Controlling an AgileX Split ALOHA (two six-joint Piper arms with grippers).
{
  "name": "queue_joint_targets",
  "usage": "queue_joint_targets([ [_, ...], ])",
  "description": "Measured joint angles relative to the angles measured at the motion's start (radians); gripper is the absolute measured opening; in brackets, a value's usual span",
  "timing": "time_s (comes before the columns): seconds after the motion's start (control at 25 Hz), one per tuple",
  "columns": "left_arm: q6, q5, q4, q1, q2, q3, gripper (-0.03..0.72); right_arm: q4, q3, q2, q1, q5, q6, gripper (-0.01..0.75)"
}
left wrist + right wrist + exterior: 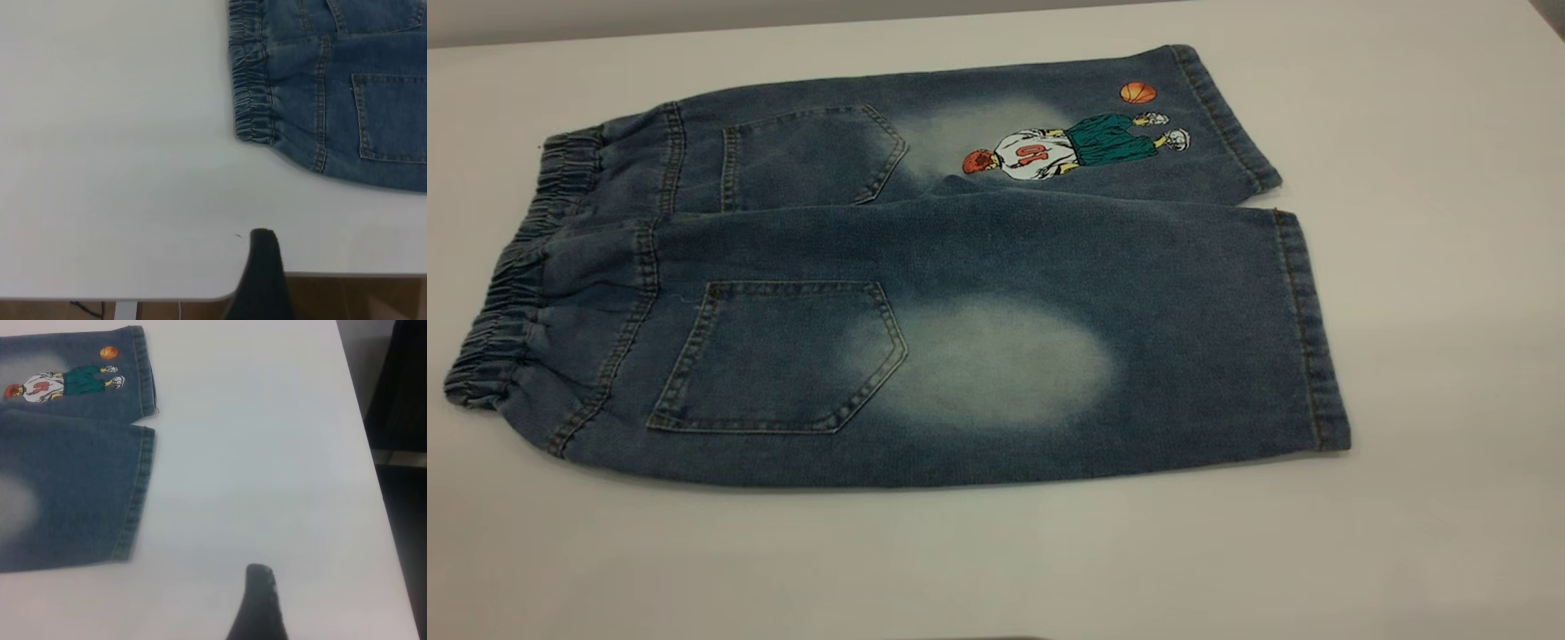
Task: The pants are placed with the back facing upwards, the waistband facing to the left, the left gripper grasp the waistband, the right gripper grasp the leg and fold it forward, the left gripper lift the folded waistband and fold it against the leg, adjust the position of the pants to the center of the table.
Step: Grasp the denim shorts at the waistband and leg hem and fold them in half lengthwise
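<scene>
Pants flat on the table, unfolded.
Left gripper near the waistband, right gripper near the leg hem; cannot tell either's jaws.

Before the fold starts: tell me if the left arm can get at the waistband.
Probably yes. The left gripper sits near the table edge, apart from the waistband, with only bare tabletop between them and nothing lying on the pants.

Pants flat on table, waistband left; plain leg in front of printed leg.
</scene>
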Motion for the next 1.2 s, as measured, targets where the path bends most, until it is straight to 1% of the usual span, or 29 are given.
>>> queue_joint_targets([
  [0.48, 0.000, 0.000, 0.000, 0.000, 0.000, 0.000, 0.551, 0.017, 0.000, 0.000, 0.000, 0.000, 0.002, 0.494],
  [0.72, -0.010, 0.000, 0.000, 0.000, 0.017, -0.006, 0.551, 0.056, -0.014, 0.011, 0.000, -0.002, 0.004, 0.494],
  [0.88, -0.061, -0.029, 0.000, 0.000, 0.145, -0.059, 0.551, 0.065, -0.112, 0.092, 0.000, 0.002, 0.003, 0.494],
  [1.12, -0.072, -0.112, 0.000, 0.000, 0.425, -0.196, 0.551, 0.065, -0.298, 0.294, 0.000, 0.005, -0.024, 0.494],
  [1.2, -0.072, -0.122, 0.000, 0.000, 0.534, -0.243, 0.551, 0.067, -0.341, 0.364, 0.000, 0.002, -0.031, 0.494],
])
